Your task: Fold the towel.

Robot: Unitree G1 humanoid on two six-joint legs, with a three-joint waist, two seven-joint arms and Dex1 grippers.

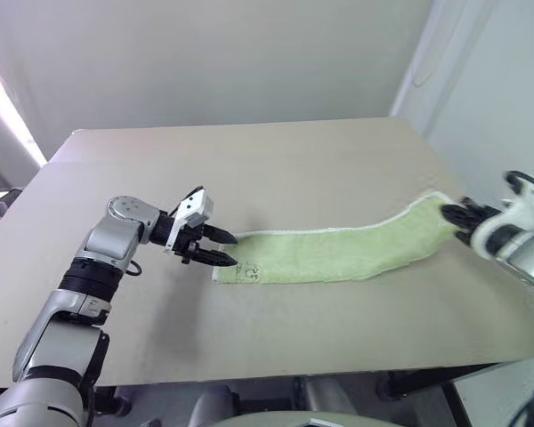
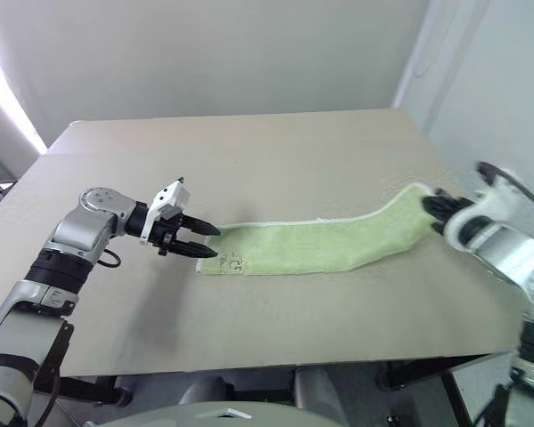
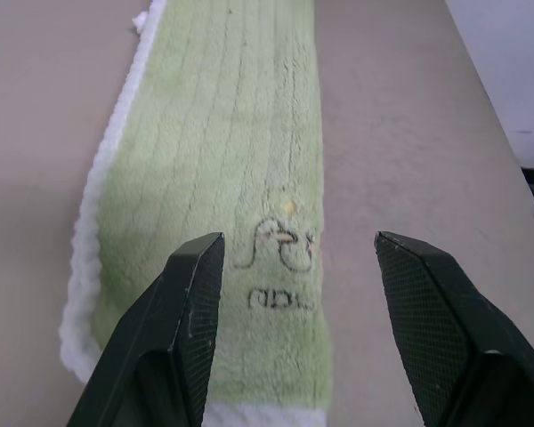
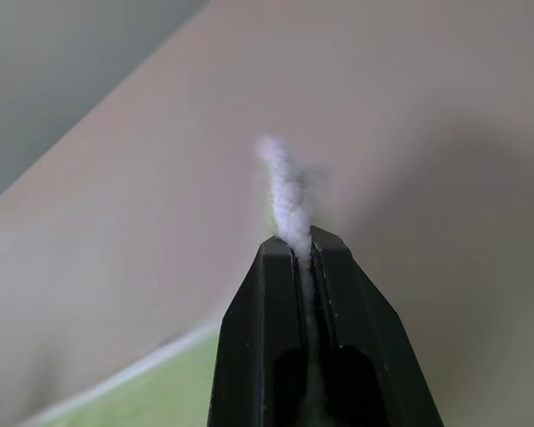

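Across the middle of the frame, the towel [image 1: 338, 253] lies as a long folded strip on the bench [image 1: 249, 169]. Right tool [image 1: 458, 216] is clamped on its raised right end. Left tool [image 1: 221, 247], fingers apart, straddles its emblem end.

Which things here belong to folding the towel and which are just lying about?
For the job:
- towel
- left tool, open at one end
- right tool, shut on the other end's white edge

Lying about:
- table, only the support
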